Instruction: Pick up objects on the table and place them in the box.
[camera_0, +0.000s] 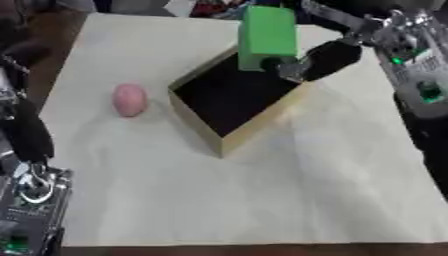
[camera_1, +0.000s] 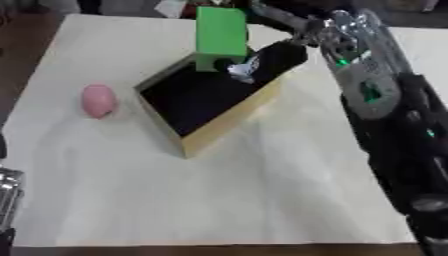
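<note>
A tall green block (camera_0: 267, 36) hangs upright over the far corner of the open wooden box (camera_0: 262, 122), whose inside is black. My right hand (camera_0: 319, 61) comes in from the upper right and is shut on the block's lower end. A pink egg-shaped object (camera_0: 129, 99) lies on the table left of the box, apart from it. My left hand (camera_0: 31, 132) is raised at the left edge, away from both objects; its fingers are not clear.
The pale tabletop (camera_0: 262, 200) spreads wide in front of the box and to its right. My right forearm (camera_1: 385, 115) fills the right side in the right eye view. Dark clutter lies beyond the table's far edge.
</note>
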